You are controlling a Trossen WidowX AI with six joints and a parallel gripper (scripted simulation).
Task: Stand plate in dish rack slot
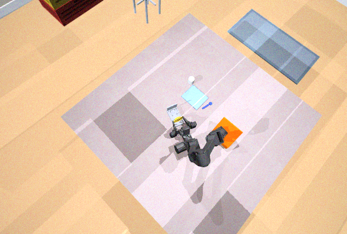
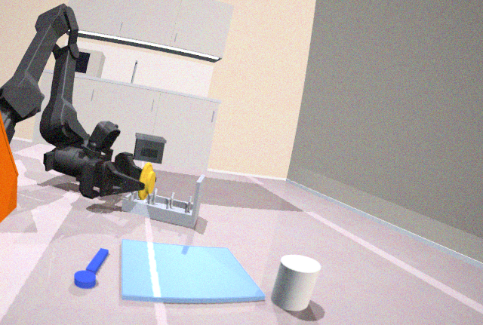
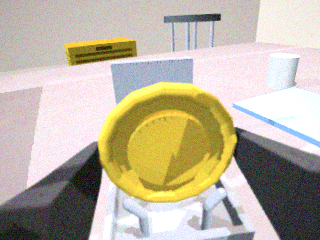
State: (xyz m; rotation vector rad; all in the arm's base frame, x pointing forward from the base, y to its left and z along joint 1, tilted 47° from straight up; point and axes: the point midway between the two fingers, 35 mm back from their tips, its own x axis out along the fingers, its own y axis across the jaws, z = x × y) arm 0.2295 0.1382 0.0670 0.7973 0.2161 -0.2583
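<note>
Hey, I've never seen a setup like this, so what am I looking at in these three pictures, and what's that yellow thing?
The dark jointed machine is a robot arm ending in a two-fingered gripper. One picture looks down from above, one from the side at surface level, and one from a camera on the arm's wrist, looking out between the fingers. The yellow thing is a small plate, clamped on edge in the gripper and standing upright at the near end of a grey dish rack, low among its pegs. Also on the surface: a blue spoon, a light blue mat, a white cup, and an orange box by the arm's base.
</note>
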